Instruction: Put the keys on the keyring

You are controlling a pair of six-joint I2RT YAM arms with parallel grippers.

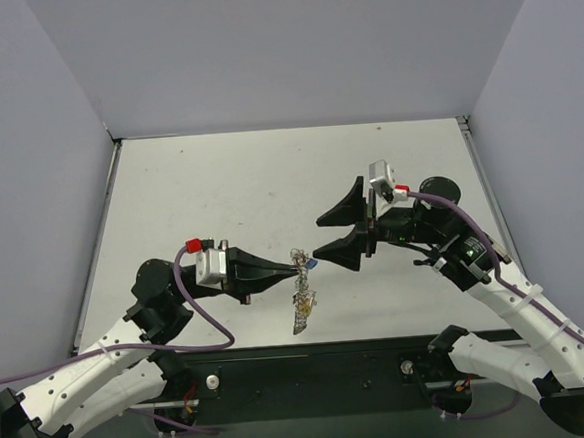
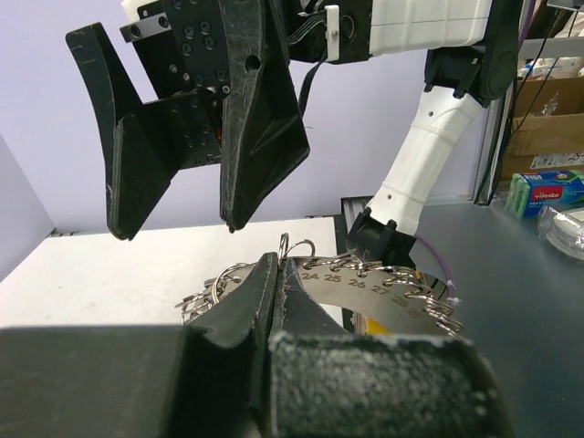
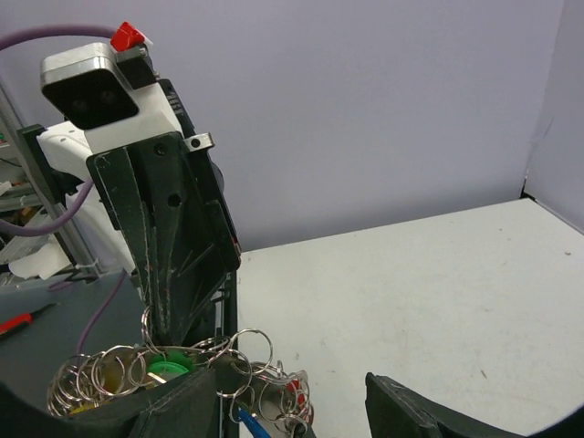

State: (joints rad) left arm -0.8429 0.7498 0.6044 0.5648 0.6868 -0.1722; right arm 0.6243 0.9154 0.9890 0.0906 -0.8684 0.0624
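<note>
Keyring [image 1: 300,304]: pinched at its upper edge by the left gripper [image 1: 293,266], whose fingers are closed on it. Keys [image 1: 312,264] cluster on and below it (green, blue and red heads visible). Right gripper [image 1: 318,235]: spread wide, empty, just beside the ring.

- keyring [image 3: 246,351]: shiny silvery metal wire
- keys [image 3: 167,370] on the keyring: smooth coloured plastic heads
- left gripper [image 2: 276,266]: matt black grainy plastic
- table [image 1: 219,184] beneath the keyring: matt white

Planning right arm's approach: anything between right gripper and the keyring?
A blue key head. The right gripper, open, faces the keyring across a gap; the left gripper is shut on the keyring from the opposite side.
</note>
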